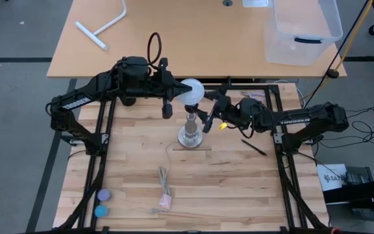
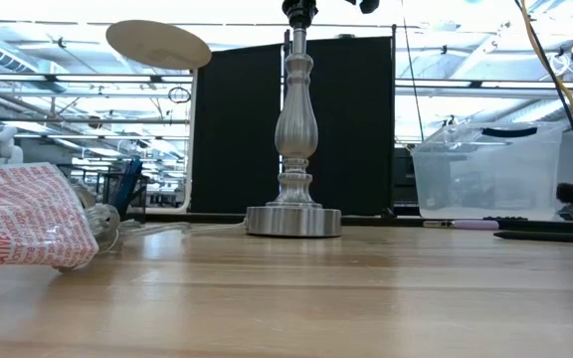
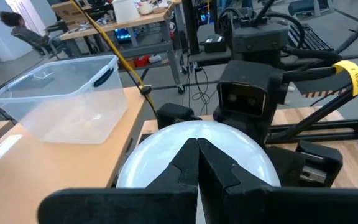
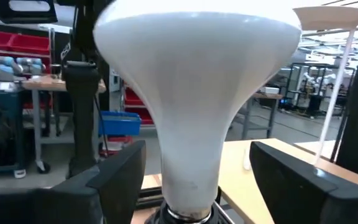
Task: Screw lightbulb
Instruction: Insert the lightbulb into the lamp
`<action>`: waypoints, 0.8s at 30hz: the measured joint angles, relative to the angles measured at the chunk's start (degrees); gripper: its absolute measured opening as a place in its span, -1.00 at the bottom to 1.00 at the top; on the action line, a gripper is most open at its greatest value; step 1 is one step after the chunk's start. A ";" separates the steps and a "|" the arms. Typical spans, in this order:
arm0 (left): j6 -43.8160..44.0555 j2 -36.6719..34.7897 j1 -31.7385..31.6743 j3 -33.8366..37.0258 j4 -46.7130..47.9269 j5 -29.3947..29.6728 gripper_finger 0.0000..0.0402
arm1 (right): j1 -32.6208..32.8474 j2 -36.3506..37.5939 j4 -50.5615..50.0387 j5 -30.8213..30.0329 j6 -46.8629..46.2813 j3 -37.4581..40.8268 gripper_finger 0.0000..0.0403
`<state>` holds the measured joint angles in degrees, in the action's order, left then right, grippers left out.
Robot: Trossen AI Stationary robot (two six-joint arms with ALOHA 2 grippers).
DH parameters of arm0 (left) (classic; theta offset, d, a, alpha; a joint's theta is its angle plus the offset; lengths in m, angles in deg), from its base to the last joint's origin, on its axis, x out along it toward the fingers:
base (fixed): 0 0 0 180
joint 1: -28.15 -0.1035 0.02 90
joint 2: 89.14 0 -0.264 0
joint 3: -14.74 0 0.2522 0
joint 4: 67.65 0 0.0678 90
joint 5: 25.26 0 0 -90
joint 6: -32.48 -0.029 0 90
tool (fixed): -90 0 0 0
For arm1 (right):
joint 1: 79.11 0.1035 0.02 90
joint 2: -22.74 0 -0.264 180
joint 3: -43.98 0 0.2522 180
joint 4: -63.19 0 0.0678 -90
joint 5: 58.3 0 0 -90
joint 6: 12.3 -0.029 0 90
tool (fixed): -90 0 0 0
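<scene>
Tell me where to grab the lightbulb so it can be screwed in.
Grip the lightbulb at its narrow neck, coming in level from the side. It stands upright, base down, over the lamp, and the right gripper already has a finger on either side of that neck.

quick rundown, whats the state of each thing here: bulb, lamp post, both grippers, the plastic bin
lightbulb: upright, base down over the top of the lamp post, globe up
lamp post: standing upright on the table
left gripper: beside the bulb's globe; its fingers meet in front of the globe
right gripper: open, a finger on each side of the bulb's neck, not touching
plastic bin: upright on the far table, no lid
</scene>
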<state>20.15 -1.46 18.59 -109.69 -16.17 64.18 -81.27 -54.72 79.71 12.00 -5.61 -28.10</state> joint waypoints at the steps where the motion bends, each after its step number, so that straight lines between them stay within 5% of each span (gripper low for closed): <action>1: -0.06 0.00 0.00 0.00 0.02 0.00 -1.00 | -0.36 0.00 0.00 0.78 -0.07 0.00 0.34; 7: -0.07 0.00 0.00 0.02 0.01 0.00 -1.00 | -1.76 -0.97 -1.72 6.34 -1.74 -1.89 0.24; 24: -0.17 0.00 0.19 0.05 -0.36 -0.03 -1.00 | -1.92 -2.40 -5.45 7.11 -1.88 -4.92 -0.25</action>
<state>19.98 -1.46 18.78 -109.64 -16.54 64.15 -83.18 -57.12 74.26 19.12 -7.49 -33.02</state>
